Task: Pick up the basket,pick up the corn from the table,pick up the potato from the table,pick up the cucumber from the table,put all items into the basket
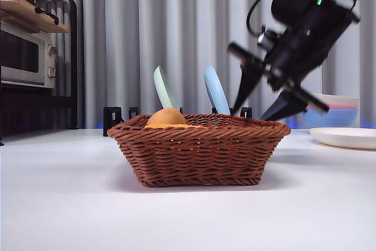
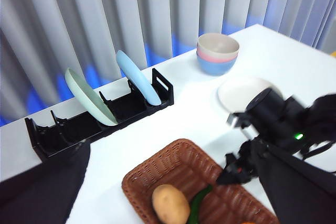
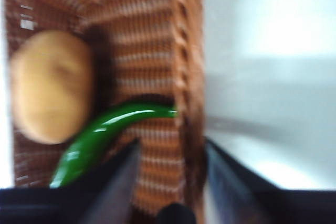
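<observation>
The reddish-brown wicker basket (image 1: 200, 151) stands mid-table. The tan potato (image 1: 167, 116) rises above its rim, with an orange-yellow sliver of the corn (image 1: 176, 126) beside it. In the right wrist view the potato (image 3: 50, 85) and the glossy green cucumber (image 3: 105, 135) lie inside the basket (image 3: 157, 51). My right gripper (image 1: 249, 116) hangs open and empty over the basket's right rim, its jaws either side of the wall (image 3: 168, 150). The left wrist view looks down from high on the basket (image 2: 157, 174), potato (image 2: 170, 204) and cucumber (image 2: 199, 203). My left gripper (image 2: 170, 150) is open and empty.
A black plate rack (image 2: 105, 116) holding a green plate (image 1: 164, 88) and a blue plate (image 1: 216, 90) stands behind the basket. Stacked bowls (image 2: 217, 52) and a white plate (image 1: 346, 137) sit at the right. An oven with a shelf (image 1: 26, 51) is at the far left.
</observation>
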You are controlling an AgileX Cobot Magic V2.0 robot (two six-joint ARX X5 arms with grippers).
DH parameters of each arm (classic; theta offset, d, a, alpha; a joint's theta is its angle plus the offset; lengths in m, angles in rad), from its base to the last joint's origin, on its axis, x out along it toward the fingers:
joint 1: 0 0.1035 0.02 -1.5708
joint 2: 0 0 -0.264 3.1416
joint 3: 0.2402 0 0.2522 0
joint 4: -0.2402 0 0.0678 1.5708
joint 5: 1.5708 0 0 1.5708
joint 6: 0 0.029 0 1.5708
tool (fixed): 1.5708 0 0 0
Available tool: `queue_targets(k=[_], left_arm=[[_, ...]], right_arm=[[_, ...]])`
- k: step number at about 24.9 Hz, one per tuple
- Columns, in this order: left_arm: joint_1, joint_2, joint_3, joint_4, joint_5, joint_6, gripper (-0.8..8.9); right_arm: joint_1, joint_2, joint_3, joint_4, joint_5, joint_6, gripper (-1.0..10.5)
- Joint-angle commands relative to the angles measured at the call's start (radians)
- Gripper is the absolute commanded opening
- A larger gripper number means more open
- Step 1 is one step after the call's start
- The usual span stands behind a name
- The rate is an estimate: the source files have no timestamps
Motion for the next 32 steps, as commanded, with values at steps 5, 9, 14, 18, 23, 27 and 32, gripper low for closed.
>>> queue_targets(k=[5, 9, 14, 18, 23, 27, 32], left_arm=[[0.017, 0.046, -0.052, -0.076, -0.096, 0.132, 1.01], [0.080, 0.043, -0.165, -0.055, -0.157, 0.134, -0.08], [0.159, -0.019, -0.376, 0.138, -0.153, 0.135, -0.08], [0.187, -0.101, -0.566, 0.327, -0.117, 0.134, -0.08], [0.200, -0.225, -0.791, 0.509, -0.064, 0.134, -0.08], [0.200, -0.332, -0.961, 0.576, 0.006, 0.134, -0.08], [0.200, -0.486, -1.153, 0.620, 0.012, 0.114, -0.08]], right_arm=[[-0.024, -0.324, 0.007, -0.031, 0.002, -0.268, 2.9], [-0.023, -0.478, 0.007, -0.119, 0.065, -0.382, -0.2], [-0.022, -0.578, 0.006, -0.188, 0.197, -0.434, -0.2], [-0.013, -0.625, -0.012, -0.208, 0.257, -0.461, -0.2], [0.027, -0.710, -0.135, -0.140, 0.264, -0.459, -0.2], [0.059, -0.821, -0.314, -0.008, 0.327, -0.424, -0.2], [0.098, -0.990, -0.548, 0.143, 0.421, -0.388, -0.2]])
